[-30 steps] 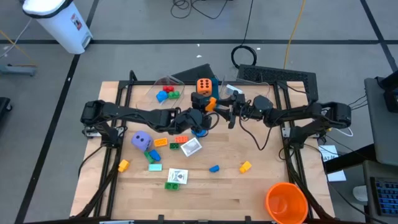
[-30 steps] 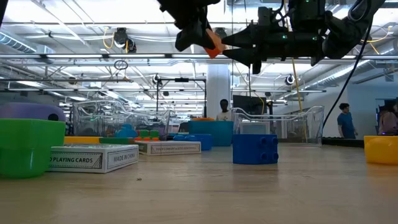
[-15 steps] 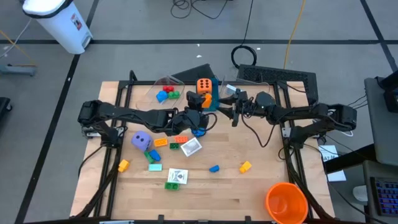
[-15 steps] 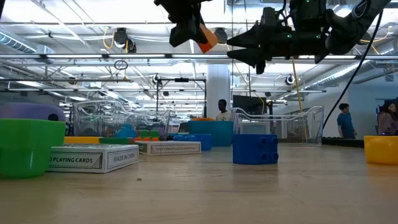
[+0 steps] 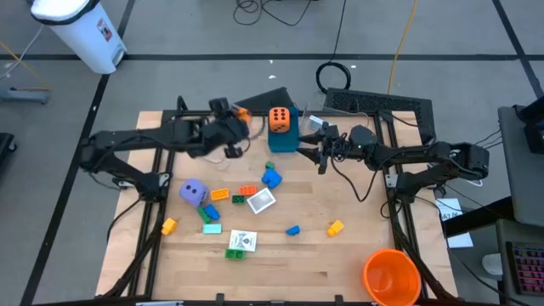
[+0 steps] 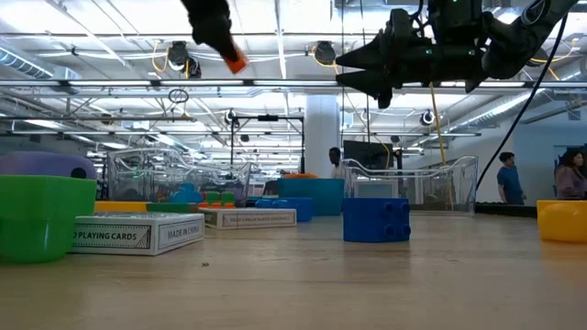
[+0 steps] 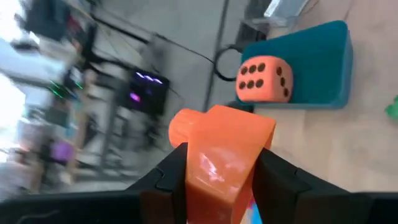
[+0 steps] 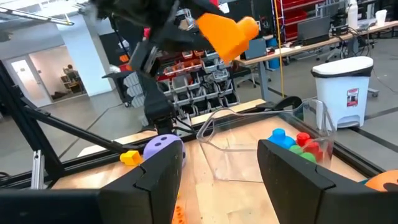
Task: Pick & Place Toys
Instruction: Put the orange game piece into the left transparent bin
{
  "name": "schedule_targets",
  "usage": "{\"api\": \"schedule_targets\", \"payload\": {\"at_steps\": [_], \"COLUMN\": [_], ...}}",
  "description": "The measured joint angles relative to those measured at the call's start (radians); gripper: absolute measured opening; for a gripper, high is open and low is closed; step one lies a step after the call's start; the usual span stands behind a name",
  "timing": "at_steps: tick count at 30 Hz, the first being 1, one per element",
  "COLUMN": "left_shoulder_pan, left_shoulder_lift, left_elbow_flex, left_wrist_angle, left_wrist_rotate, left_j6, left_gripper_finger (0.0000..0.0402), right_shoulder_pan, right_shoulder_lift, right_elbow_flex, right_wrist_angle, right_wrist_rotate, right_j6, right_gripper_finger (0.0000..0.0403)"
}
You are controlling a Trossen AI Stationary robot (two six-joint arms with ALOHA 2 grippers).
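while the left gripper [image 5: 240, 116] is clamped on a glossy orange brick [image 7: 221, 152] with a round stud, it hangs above the table near the teal box [image 5: 284, 138]. orange die [image 5: 278, 116], black dots, sits on that box. right gripper [image 5: 308, 146], fingers apart and empty, beside the box. card pack [image 6: 138, 233] reads "playing cards".

glossy orange plastic brick [image 7: 219, 155], matt wooden table [image 5: 340, 263], clear plastic tub [image 8: 273, 134]
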Motion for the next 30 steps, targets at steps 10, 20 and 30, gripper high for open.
{"api": "schedule_targets", "payload": {"at_steps": [10, 20, 30], "left_shoulder_pan": [0.225, 0.271, 0.12], "left_shoulder_lift": [-0.004, -0.004, -0.006], "left_elbow_flex": [-0.076, -0.171, -0.172], "left_wrist_angle": [-0.088, 0.136, 0.324], "left_wrist_rotate": [0.198, 0.46, 0.481], "left_j6": [-0.068, 0.004, 0.088], "left_gripper_finger": [0.013, 0.013, 0.0137], "right_shoulder_pan": [0.002, 0.002, 0.002], "right_shoulder_lift": [0.0, 0.001, -0.007], "right_elbow_flex": [0.0, 0.0, 0.0], "right_wrist_angle": [-0.004, -0.005, 0.016], "right_wrist_rotate": [0.0, 0.0, -0.001], "right_j6": [0.0, -0.002, -0.064], "right_gripper_finger": [0.0201, 0.0201, 0.0201]}}
